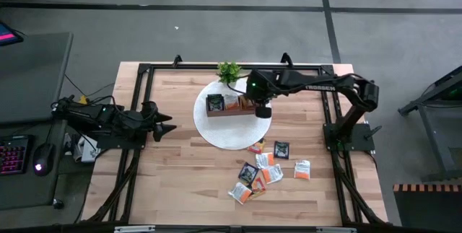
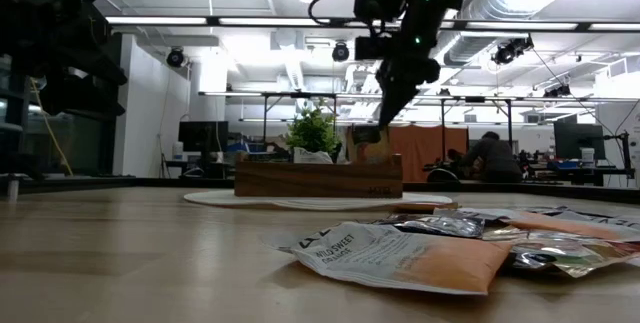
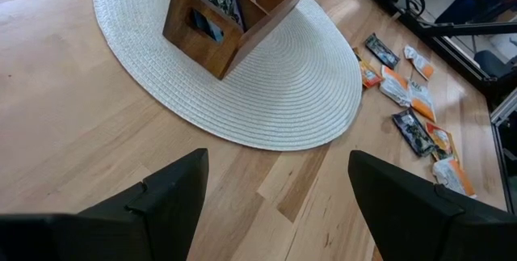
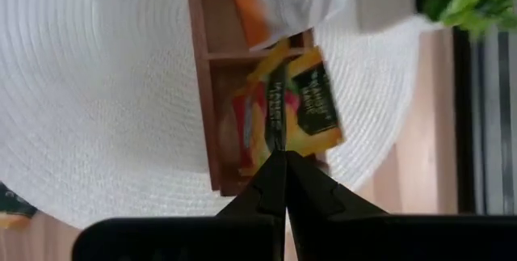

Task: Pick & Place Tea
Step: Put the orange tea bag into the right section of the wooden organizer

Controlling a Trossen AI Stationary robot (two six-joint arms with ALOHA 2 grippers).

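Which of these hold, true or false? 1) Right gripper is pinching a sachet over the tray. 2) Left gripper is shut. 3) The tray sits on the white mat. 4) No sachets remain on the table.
1) True: the right gripper pinches a yellow and dark green sachet above the tray.
2) False: the left gripper is open, holding nothing, parked at the table's left edge.
3) True: it stands on the mat.
4) False: loose sachets lie near the mat.
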